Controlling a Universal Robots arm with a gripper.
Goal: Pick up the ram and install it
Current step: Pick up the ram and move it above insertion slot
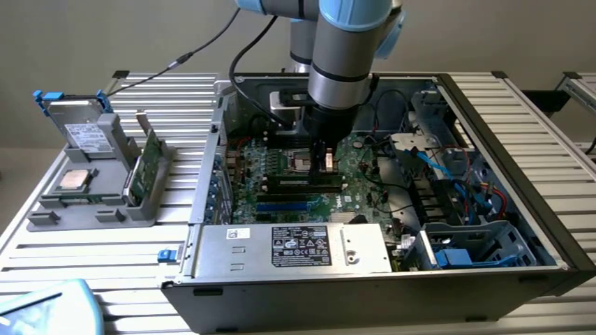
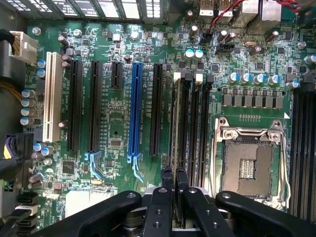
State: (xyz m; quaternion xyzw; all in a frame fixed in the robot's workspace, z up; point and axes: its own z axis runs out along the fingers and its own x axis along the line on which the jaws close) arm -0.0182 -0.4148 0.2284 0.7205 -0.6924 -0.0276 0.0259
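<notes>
On the slatted worktop (image 1: pixel 93 251) sits an open computer case (image 1: pixel 373 300), inside which the tool (image 2: pixel 174 174), clamped on the ram (image 1: pixel 328 160), holds it lengthwise over the black slots (image 2: pixel 190 128) beneath.

One ram (image 2: pixel 175 128), one blue slot (image 2: pixel 134 108), one white slot (image 2: pixel 52 96)

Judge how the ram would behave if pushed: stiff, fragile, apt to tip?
Probably stiff: the ram looks like a thin flat board, seen edge-on in the pincer. Likely light, being so slim. Standing on its narrow edge, it could tip sideways if pressed unevenly.
</notes>
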